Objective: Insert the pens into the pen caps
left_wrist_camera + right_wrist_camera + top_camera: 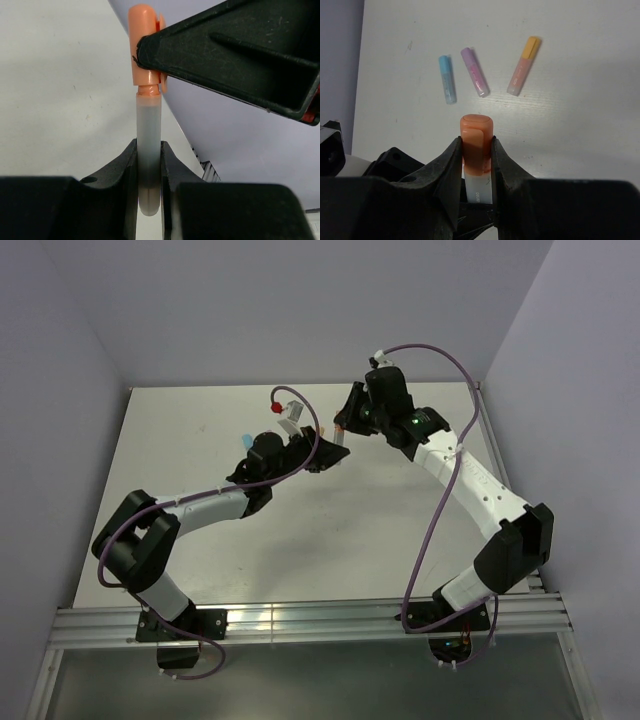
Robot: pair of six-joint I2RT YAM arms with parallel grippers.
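Left pincer [149, 152] of mine is drawn narrow around the pale whitish pen [149, 120], gripping its lower half. In the left wrist view the barrel points straight to 12 o'clock and its rounded tail pokes out toward 6 o'clock. At the 12 o'clock end of that pen sits the orange cap [476, 127], and my right pincer [476, 147] is clamped tight on it, one finger on each side. From the left wrist I see one of those right fingers coming in from 3 o'clock and pressing the cap's side. A short orange neck shows between cap and barrel. In the top view my two pincers meet over the counter [400, 530], a little toward 12 o'clock from its middle, my left arm reaching in from 7 o'clock and my right from 4 o'clock. Beyond the held cap, in the right wrist view, three capped pens lie flat on the counter, apart from one another. The blue pen [447, 80] is at 11 o'clock, the purple-capped pen [475, 72] at 12 o'clock and the yellow-capped pen [524, 66] at 1 o'clock.
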